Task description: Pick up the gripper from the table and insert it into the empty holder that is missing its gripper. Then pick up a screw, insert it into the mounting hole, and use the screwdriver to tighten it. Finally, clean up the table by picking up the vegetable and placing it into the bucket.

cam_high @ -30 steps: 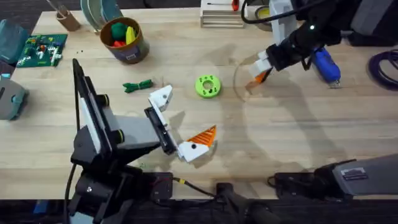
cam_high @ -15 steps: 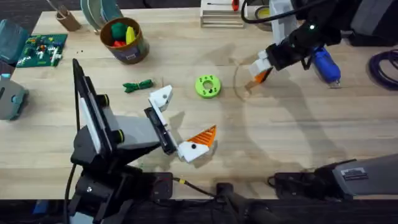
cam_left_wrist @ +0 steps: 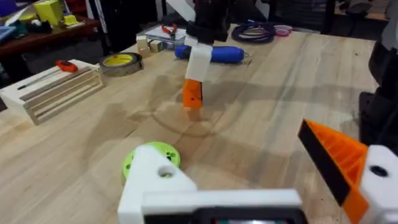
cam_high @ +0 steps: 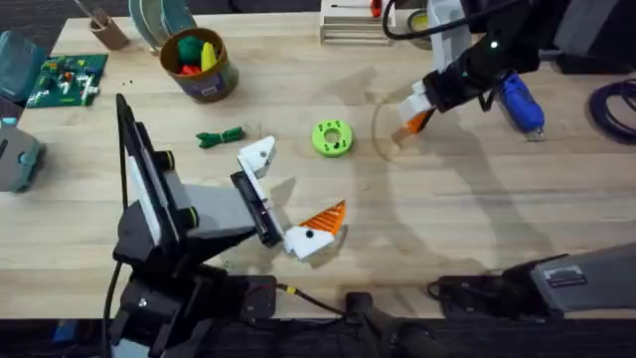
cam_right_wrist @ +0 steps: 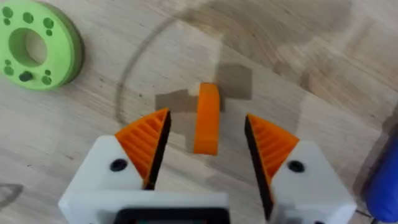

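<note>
The gripper [cam_right_wrist: 206, 118], a small loose orange wedge, stands on edge on the wood. My right gripper [cam_right_wrist: 206, 121] hangs open just above it, with an orange pad on each side and a gap to both; overhead it is at the far right [cam_high: 409, 117]. My left gripper [cam_high: 288, 192] rests open near the table's middle. One of its fingers is the bare white holder [cam_high: 256, 154], also close up in the left wrist view [cam_left_wrist: 158, 177]; the other carries an orange wedge [cam_high: 323, 219]. The blue screwdriver [cam_high: 519, 102] lies beyond the right gripper. The dark-green vegetable [cam_high: 220, 136] lies near the bucket [cam_high: 199, 65].
A lime-green disc with holes [cam_high: 332, 137] sits between the two grippers. A wooden rack [cam_left_wrist: 53, 87] and a yellow tape roll [cam_left_wrist: 121, 61] stand at the far edge. A green circuit board [cam_high: 67, 80] lies far left and a coiled cable [cam_high: 611, 104] far right.
The right arm has shifted very slightly over the loose gripper. The left arm has not moved.
</note>
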